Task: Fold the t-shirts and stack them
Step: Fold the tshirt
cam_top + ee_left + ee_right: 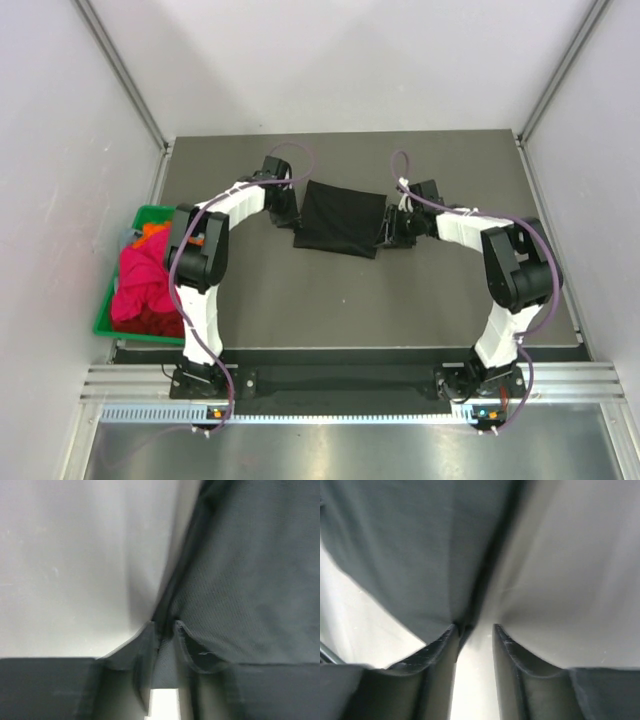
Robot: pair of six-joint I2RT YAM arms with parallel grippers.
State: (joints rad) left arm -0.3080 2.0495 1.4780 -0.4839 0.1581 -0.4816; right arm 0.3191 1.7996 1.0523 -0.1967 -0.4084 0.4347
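Top external view: plain black cloth t-shirt (335, 218) lies flat on dark grey table (300, 300), far-centre, already a compact rectangle, so I judge its fold is well along but not yet finished. Crumpled magenta t-shirt (140, 275), red t-shirt (160, 320) & orange t-shirt (152, 230) sit unfolded in green plastic bin (148, 210) at left. No stack yet, so most of the job remains.

My left gripper (285, 208) is at the black shirt's left edge, my right gripper (388, 228) at its right edge.

Left wrist view: left gripper (164, 627) nearly closed w/ the shirt (250, 580) edge running into the narrow gap; reads as pinched.

Right wrist view: right gripper (474, 627) has a wider gap, bare table showing btwn. The shirt (410, 555) corner meets one finger (442, 642) tip; can't tell if gripped.
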